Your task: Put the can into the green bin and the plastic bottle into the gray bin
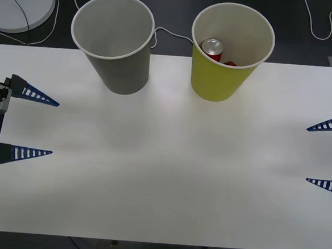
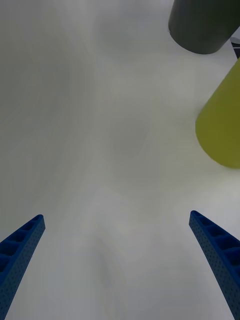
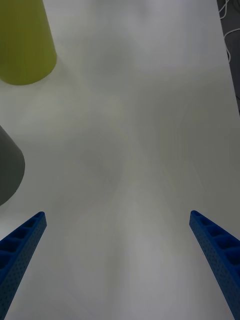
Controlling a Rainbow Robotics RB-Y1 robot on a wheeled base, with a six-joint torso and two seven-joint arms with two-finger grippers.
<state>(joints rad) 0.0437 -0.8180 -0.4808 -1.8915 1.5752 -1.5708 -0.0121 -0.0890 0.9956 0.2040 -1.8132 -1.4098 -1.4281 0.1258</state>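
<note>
white table (image 1: 162, 181): can (image 1: 212, 48) upright in green bin (image 1: 223, 83); left tool (image 1: 53, 127), right tool (image 1: 307, 154) wide.

My left gripper (image 1: 53, 127) has two slim blue fingers, each a long wedge that tapers to a sharp point, with open gaps between blue ribs like ladder rungs. They grow from black mounts, and behind those sits a grey metal block on a black bracket. My right gripper (image 1: 307, 155) has the same blue, open-ribbed wedges. Seen from my wrists, the fingers (image 2: 216, 250) are hollow cells along the outer side, with finely dotted inner faces.
</note>
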